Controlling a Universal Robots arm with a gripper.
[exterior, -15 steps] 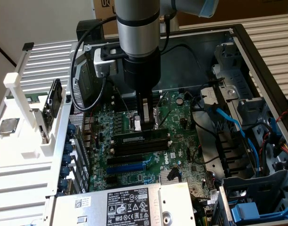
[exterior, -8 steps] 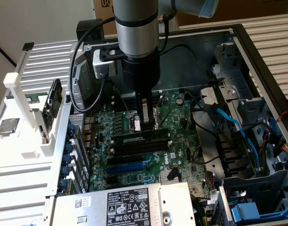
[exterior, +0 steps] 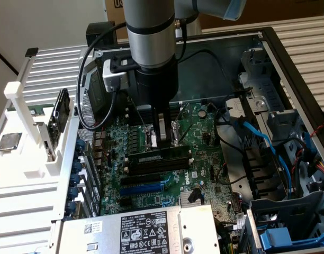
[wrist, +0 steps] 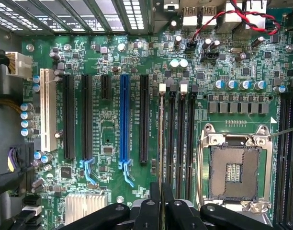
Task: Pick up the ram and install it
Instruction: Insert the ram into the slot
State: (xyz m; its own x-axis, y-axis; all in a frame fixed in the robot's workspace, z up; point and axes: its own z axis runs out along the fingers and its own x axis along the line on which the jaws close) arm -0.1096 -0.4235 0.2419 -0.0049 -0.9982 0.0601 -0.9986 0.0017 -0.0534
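The ram (wrist: pixel 161 139) is a thin stick seen edge-on in the wrist view. It stands upright along the outermost of the black memory slots (wrist: pixel 182 139), on the side toward the blue expansion slot (wrist: pixel 123 120). My gripper (wrist: pixel 161 191) is shut on its upper edge, one black finger on each face. In the exterior view the gripper (exterior: pixel 163 144) hangs straight down over the slot bank. The ram (exterior: pixel 149 158) shows there as a dark strip with small white labels under the fingertips. Whether it is pressed fully home I cannot tell.
An empty processor socket (wrist: pixel 235 172) lies beside the slots. The open case holds blue cables (exterior: pixel 262 138) and a drive cage (exterior: pixel 289 222) at the exterior view's right, and a power supply (exterior: pixel 135 230) in front. A silver processor chip (exterior: pixel 8 142) rests on the white rack at the left.
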